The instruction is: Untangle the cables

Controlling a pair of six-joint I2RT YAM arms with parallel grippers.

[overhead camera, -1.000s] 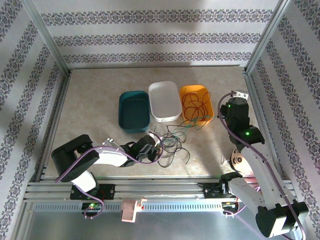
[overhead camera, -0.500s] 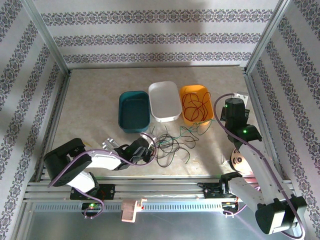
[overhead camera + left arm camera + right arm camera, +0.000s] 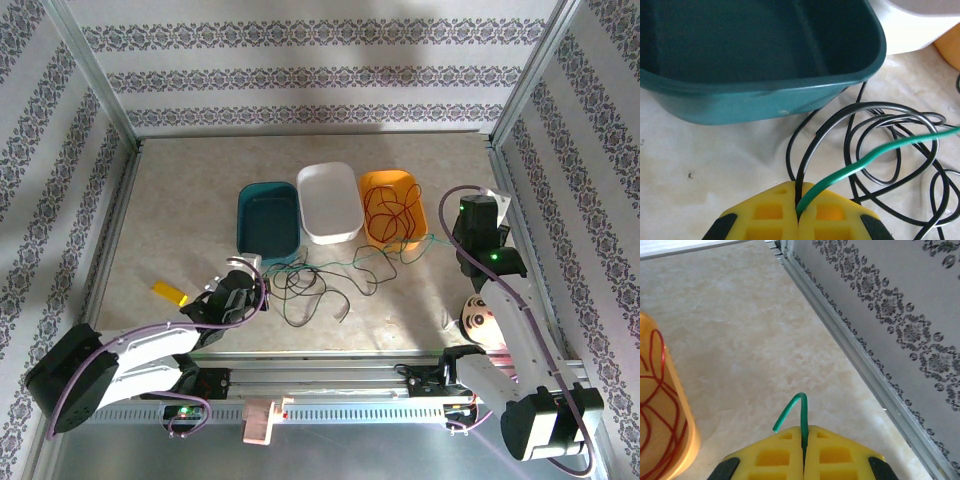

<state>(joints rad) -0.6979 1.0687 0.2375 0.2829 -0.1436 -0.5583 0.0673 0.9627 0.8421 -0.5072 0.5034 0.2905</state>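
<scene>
Left gripper (image 3: pixel 799 212) has drawn back toward the near-left, dragging the loose cables (image 3: pixel 315 285) across the front of the teal tray (image 3: pixel 242 215). Its jaws are clamped on a green cable (image 3: pixel 865 158) and a black cable (image 3: pixel 810 152). Right gripper (image 3: pixel 804 445) pinches a green cable end, beside the orange tray (image 3: pixel 687 440) that holds the red cables (image 3: pixel 388 212).

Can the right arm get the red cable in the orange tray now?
Probably not yet: right gripper is shut on the green cable, though the red cable lies uncovered in the nearby orange tray.
</scene>
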